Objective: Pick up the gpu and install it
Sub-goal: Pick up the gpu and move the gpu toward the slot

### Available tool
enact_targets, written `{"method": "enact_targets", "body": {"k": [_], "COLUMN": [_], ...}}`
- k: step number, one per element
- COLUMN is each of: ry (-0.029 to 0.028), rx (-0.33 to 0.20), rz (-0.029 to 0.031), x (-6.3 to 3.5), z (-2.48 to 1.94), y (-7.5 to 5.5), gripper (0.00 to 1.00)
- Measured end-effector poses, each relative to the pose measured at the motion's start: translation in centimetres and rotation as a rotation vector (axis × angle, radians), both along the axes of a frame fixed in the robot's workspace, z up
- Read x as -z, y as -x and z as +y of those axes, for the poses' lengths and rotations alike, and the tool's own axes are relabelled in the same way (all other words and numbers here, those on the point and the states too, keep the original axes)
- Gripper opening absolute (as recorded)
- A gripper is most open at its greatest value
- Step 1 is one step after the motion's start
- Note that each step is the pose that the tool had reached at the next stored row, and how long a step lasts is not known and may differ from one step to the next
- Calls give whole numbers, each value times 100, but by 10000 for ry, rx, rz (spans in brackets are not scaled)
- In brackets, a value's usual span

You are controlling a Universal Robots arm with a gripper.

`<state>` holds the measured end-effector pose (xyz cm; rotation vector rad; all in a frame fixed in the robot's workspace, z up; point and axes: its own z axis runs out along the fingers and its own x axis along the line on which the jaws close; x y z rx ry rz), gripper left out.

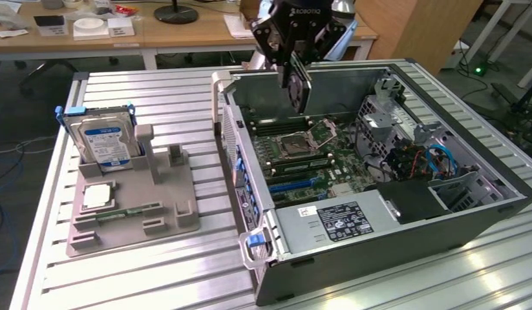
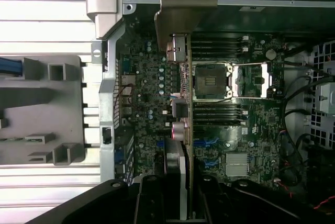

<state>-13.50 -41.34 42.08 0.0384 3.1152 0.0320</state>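
Observation:
My gripper (image 1: 293, 68) hangs over the open computer case (image 1: 472, 129), shut on the gpu (image 1: 300, 93). The card hangs on edge below the fingers, above the back part of the motherboard (image 1: 309, 155). In the wrist view the gpu (image 2: 181, 130) appears edge-on between my dark fingers (image 2: 152, 203), and its silver-grey bracket (image 2: 180, 14) reaches toward the case's rear wall. The gripper (image 2: 180, 190) holds it above the board (image 2: 246, 130), beside the CPU socket (image 2: 209, 80). Blue expansion slots (image 2: 209, 145) lie under the card, which is clear of them.
A grey fixture (image 1: 136, 194) on the slatted table at the exterior view's left carries a silver hard drive with blue label (image 1: 106, 139), a green memory stick (image 1: 119, 212) and a square chip (image 1: 97, 194). The power supply (image 1: 335, 219) and cables (image 1: 438, 161) fill the case's near side.

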Motion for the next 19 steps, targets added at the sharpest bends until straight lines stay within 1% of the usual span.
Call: {"method": "enact_targets", "body": {"k": [19], "ry": [0], "rx": [0], "rz": [0], "x": [1], "z": [0], "y": [-439], "gripper": [28]}}
